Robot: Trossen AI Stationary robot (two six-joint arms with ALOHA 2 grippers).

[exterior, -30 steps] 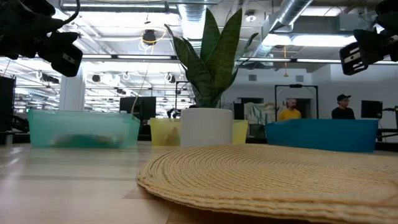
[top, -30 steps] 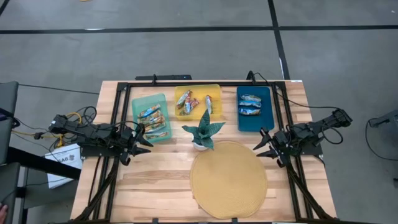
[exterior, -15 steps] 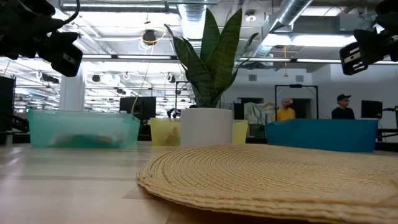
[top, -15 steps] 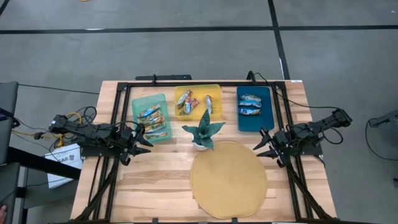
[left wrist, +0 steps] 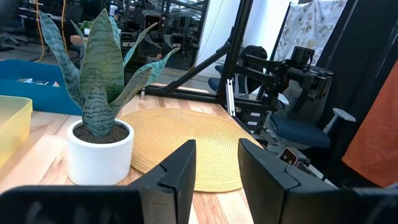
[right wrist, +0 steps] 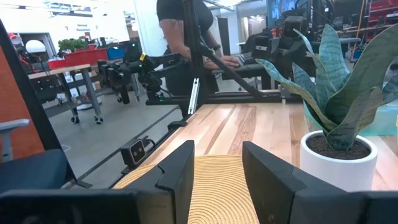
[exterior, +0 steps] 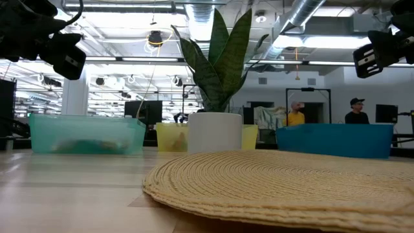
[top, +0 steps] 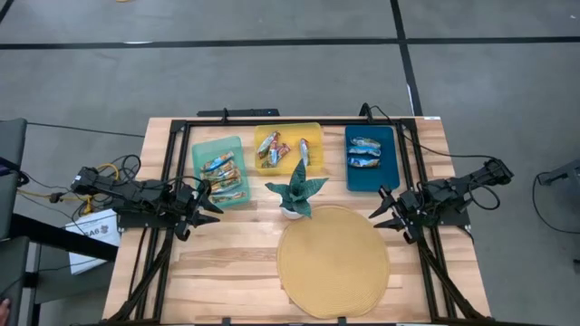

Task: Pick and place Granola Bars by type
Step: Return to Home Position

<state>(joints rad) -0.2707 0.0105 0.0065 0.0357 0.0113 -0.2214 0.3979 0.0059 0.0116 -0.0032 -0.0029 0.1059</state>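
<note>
Granola bars lie in three trays at the table's far side: orange and brown ones in the teal tray (top: 221, 170), mixed ones in the yellow tray (top: 288, 148), blue ones in the dark blue tray (top: 371, 156). My left gripper (top: 214, 207) hovers open and empty near the teal tray's near end; its fingers show in the left wrist view (left wrist: 214, 180). My right gripper (top: 375, 213) hovers open and empty at the round mat's right edge; it also shows in the right wrist view (right wrist: 217, 174).
A potted green plant (top: 296, 192) stands mid-table between the grippers. A round woven mat (top: 333, 260) lies on the near half of the table. A black frame (top: 290, 120) runs along the table's sides. People stand in the room behind (exterior: 356, 110).
</note>
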